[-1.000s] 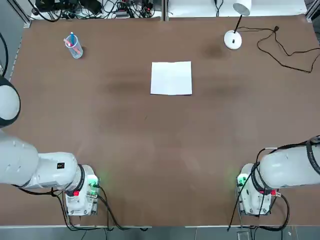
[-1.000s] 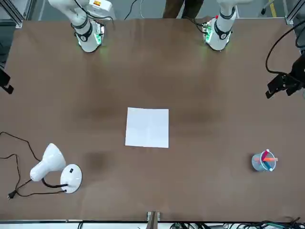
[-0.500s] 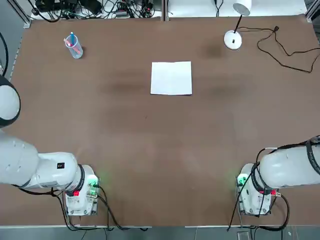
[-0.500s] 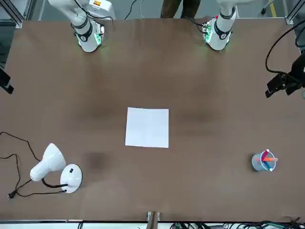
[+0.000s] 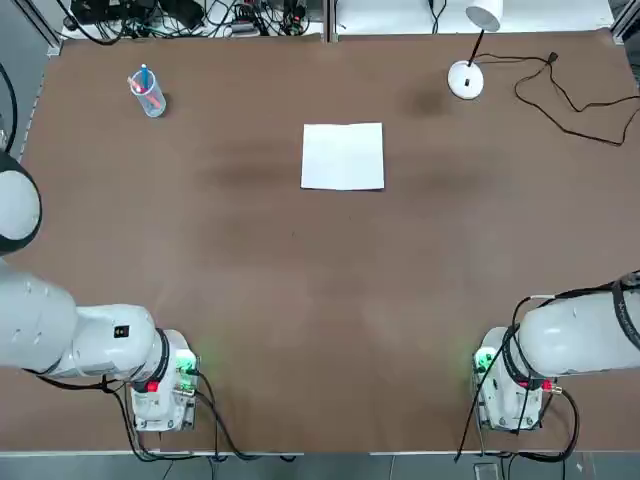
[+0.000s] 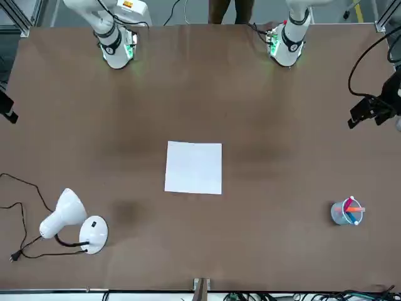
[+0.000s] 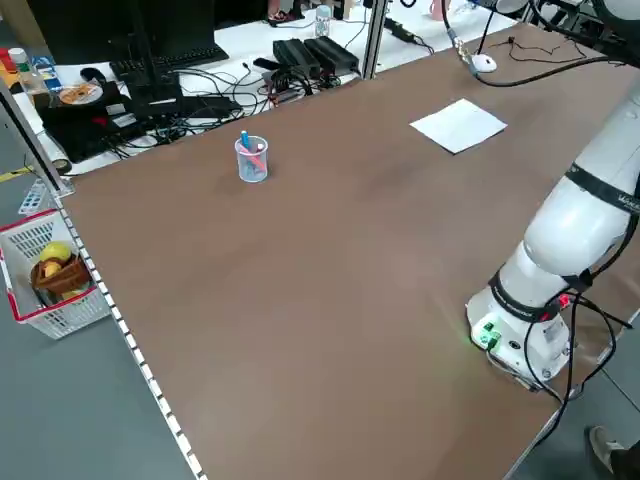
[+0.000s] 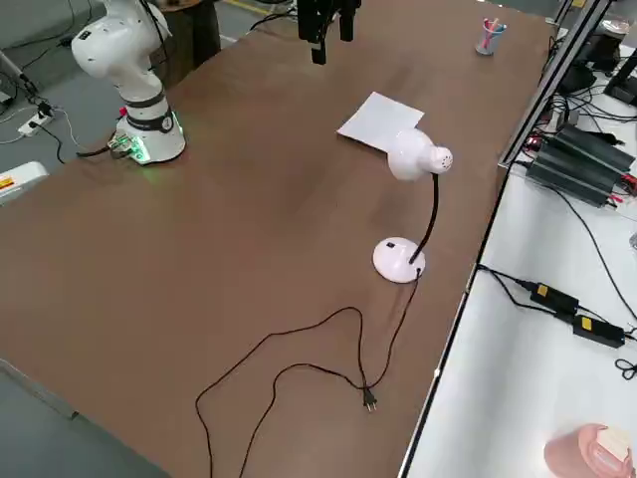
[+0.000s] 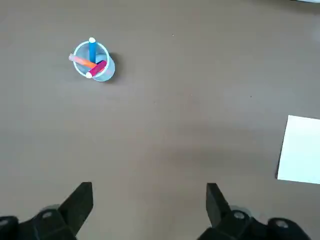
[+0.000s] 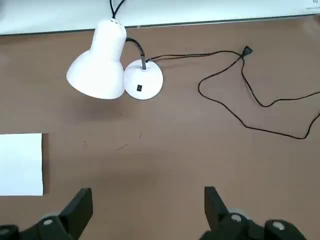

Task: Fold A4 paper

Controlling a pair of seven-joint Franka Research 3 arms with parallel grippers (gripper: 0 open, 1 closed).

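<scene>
Sheet flat between two waiting grippers

From my station, with 12 o'clock pointing straight away from the robot, I see the plain white paper (image 5: 343, 157) lying flat on the brown table (image 5: 300, 270), its longer axis seemingly running 9 to 3 o'clock. My left gripper (image 9: 149, 187) hangs over the table's left side, jaws spread wide and holding nothing; from it, the sheet lies at roughly 2 to 3 o'clock. My right gripper (image 10: 148, 192) hangs over the right side, likewise spread and unladen, with the sheet at roughly 9 to 10 o'clock. Neither looks clearly nearer, so I can't name a favourite. I judge folding hasn't begun: the approach comes first, each gripper going inward to its own short edge. Thin paper could slide if only one side is pushed.
</scene>
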